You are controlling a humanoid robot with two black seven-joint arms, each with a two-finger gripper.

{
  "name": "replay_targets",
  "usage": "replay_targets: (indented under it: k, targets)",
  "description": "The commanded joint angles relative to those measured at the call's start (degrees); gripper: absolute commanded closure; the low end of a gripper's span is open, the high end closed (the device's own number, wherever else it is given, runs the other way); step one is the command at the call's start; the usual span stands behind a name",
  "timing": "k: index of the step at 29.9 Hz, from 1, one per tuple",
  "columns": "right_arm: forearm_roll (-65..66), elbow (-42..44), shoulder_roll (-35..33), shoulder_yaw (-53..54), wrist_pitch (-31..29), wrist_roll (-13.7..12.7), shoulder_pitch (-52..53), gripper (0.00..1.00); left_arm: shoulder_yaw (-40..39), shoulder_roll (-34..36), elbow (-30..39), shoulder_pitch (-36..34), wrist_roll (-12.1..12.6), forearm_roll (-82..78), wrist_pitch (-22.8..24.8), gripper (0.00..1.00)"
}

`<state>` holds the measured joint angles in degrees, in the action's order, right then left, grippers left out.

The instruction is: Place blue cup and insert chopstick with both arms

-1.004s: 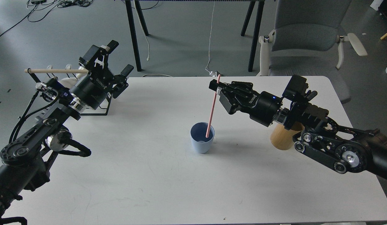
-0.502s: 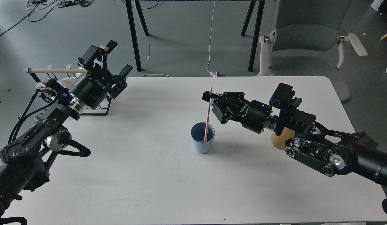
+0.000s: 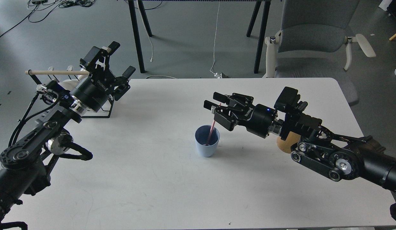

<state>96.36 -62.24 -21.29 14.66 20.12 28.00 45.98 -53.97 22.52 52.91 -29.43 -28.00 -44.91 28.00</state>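
Observation:
The pale blue cup [image 3: 206, 147] stands upright near the middle of the white table [image 3: 172, 191]. The pink chopstick [image 3: 212, 129] stands in the cup, leaning up and to the right, its top end between the fingers of my right gripper [image 3: 210, 99]. My right gripper is open, just above and to the right of the cup, its jaws spread on either side of the stick. My left gripper [image 3: 122, 59] is open and empty, raised over the table's far left corner, well away from the cup.
A tan wooden cylinder [image 3: 284, 143] stands on the table, partly hidden behind my right arm. A black wire rack [image 3: 106, 113] with a wooden dowel [image 3: 57, 72] and white mugs sits at the far left behind my left arm. A grey chair [image 3: 316, 35] stands beyond the table.
My right gripper came down and left, lowering the chopstick into the cup, then opened. The stick now sits lower in the cup. My left arm has not moved.

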Motion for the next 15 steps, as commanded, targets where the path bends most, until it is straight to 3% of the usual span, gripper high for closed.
replay_targets:
  k: [1,4,11,15]
  targets:
    - [-2.04,-0.60,-0.07,1.50,-0.17,0.00,0.25,0.23,0.01,0.16,0.00,-0.02,0.00,0.08,0.00,0.01]
    - [-9.14,-1.39,-0.33,3.96,-0.61,0.00,0.25,0.11,-0.69,0.07,0.09,-0.02,0.00,0.61,0.00,0.01]
    - [-24.61,-1.83,-0.86,13.18,-1.22,0.00,1.31,0.06,-0.17,0.16,0.09,-0.72,0.00,4.30,0.00,0.01]
    - [-40.41,-3.41,-3.22,17.58,-8.15,0.00,1.22,0.04,-0.96,0.16,0.09,-1.33,0.00,4.57,0.00,0.01]
